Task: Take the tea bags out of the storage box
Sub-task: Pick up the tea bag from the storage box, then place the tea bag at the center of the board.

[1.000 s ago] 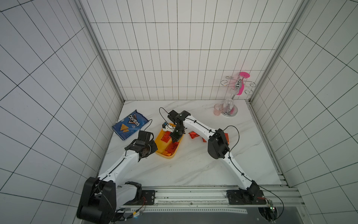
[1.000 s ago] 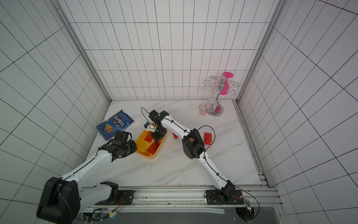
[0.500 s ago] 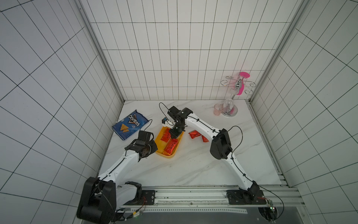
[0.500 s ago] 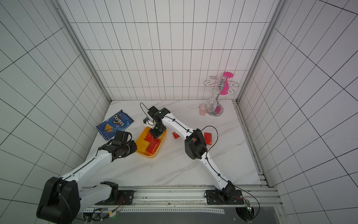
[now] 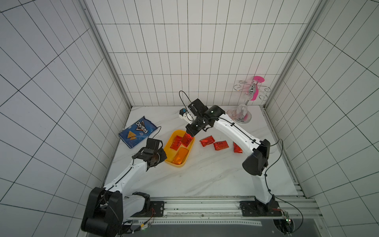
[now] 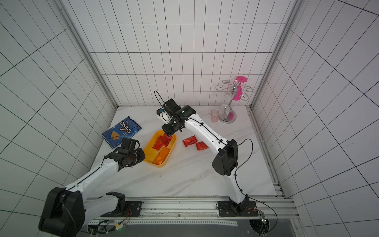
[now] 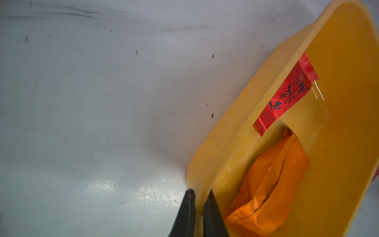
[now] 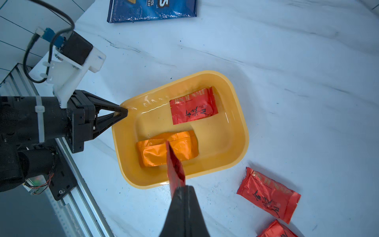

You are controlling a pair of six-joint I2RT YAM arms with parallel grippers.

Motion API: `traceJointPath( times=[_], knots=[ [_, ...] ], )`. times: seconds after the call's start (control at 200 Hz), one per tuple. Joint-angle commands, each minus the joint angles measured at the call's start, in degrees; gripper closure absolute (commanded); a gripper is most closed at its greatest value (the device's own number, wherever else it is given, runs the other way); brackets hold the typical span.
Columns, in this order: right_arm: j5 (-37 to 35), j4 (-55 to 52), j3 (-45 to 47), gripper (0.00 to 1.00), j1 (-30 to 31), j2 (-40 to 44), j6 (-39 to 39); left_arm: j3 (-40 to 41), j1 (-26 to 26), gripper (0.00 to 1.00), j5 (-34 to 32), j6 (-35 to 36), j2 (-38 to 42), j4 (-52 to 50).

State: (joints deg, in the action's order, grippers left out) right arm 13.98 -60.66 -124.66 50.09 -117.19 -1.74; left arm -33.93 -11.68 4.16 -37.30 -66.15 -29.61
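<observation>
White tiled walls close in a marbled surface [image 5: 205,176]. The right end effector [image 8: 180,187] is pressed together on the top edge of a red tea bag [image 8: 174,164]. The bag hangs below it, long axis pointing down, above the far end of the storage box [image 8: 215,141]. Three red tea bags [image 5: 220,145] already lie out on that arm's own side, so a short sideways carry should do. The left end effector [image 7: 199,197] pinches the box's rim at a near corner. A second red tea bag [image 8: 192,107] and the orange tea bag [image 8: 166,150] lie flat inside.
</observation>
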Motion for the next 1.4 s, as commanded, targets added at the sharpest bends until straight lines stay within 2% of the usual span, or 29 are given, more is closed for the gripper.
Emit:
traceJointPath(
  times=[0.0, 0.28, 0.38, 0.545, 0.8, 1.184, 1.394],
  knots=[
    [-0.60, 4.32, 8.50, 1.00, -1.55, 7.95, 3.67, 0.49, -0.25, 1.00, -0.86, -0.19, 0.77, 1.24],
    [4.82, 18.18, 37.46, 1.00, -5.75, 24.90, 11.64, 0.54, -0.24, 1.00, -0.90, -0.24, 0.89, 1.30],
    [6.86, 23.79, 46.33, 1.00, -6.05, 26.30, 13.77, 0.65, -0.23, 1.00, -0.89, -0.24, 1.15, 1.31],
    [9.04, 32.35, 56.05, 1.00, -6.48, 24.91, 16.74, 0.54, -0.24, 1.00, -0.90, -0.28, 0.98, 1.37],
    [9.91, 39.75, 61.32, 1.00, -10.29, 19.71, 18.17, 0.64, -0.22, 1.00, -0.86, -0.23, 1.08, 1.30],
    [9.41, 40.48, 63.74, 1.00, -14.13, 15.16, 16.60, 0.69, -0.26, 1.00, -0.81, -0.23, 1.12, 1.39],
    [9.55, 37.51, 62.37, 0.71, -14.12, 18.03, 15.62, 0.64, -0.27, 1.00, -0.82, -0.15, 1.12, 1.40]
  ],
)
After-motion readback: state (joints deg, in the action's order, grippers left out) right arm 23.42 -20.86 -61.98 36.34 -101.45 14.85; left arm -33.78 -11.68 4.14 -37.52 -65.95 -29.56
